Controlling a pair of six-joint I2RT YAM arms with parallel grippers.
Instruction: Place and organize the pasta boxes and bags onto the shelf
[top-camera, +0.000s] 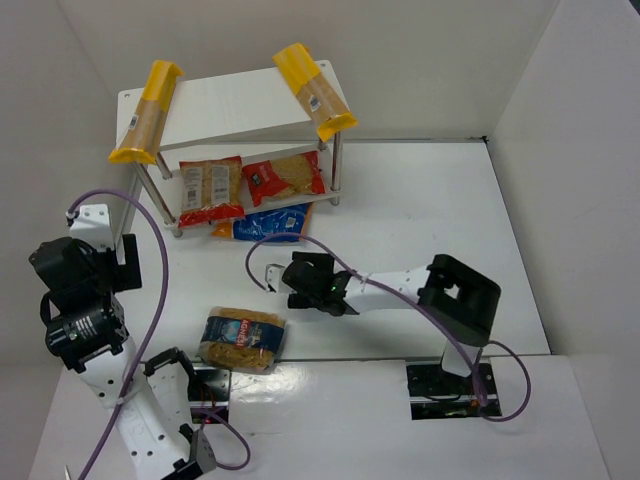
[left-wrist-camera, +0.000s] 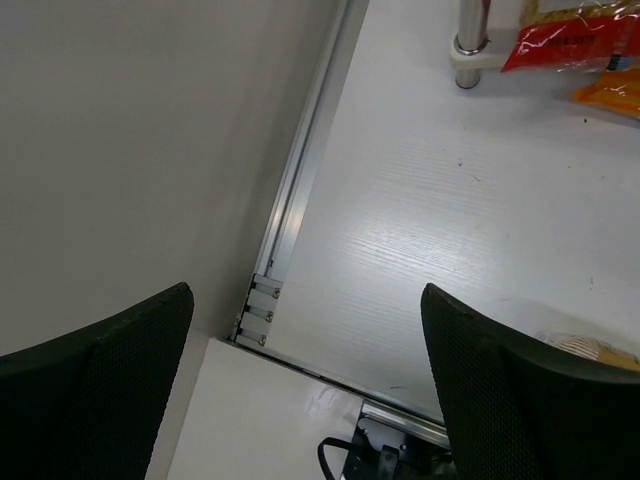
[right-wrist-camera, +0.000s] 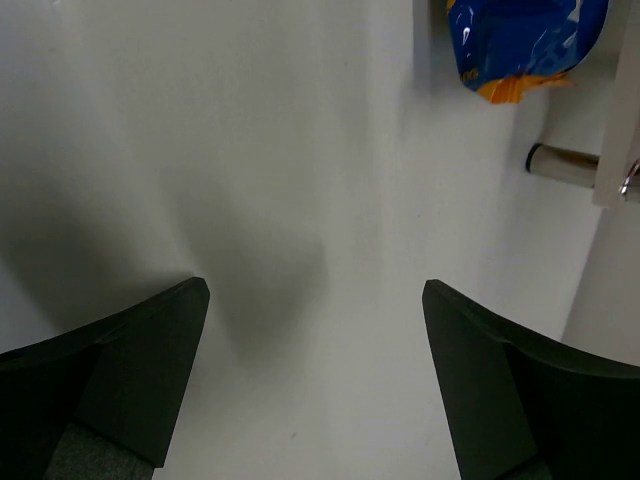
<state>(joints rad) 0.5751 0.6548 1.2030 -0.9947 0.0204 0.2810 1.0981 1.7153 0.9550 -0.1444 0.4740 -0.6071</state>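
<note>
- Left claw (left-wrist-camera: 305, 295) spread wide, empty; right claw (right-wrist-camera: 315, 288) spread too.
- Blue-label bag (top-camera: 243, 339) lies on the counter (top-camera: 420, 220), just nearside of the right claw.
- Shelf (top-camera: 235, 105), beyond both claws, carries the pasta boxes (top-camera: 147, 112).

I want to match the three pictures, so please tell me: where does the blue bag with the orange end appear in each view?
Top external: the blue bag lies under the shelf, at its front edge, left of centre.
Left wrist: only its orange end, it seems, at the right edge.
Right wrist: top right, orange end pointing down.
Landmark: the metal shelf leg near the orange end, the left front one in left wrist, the right front one in right wrist.
</note>
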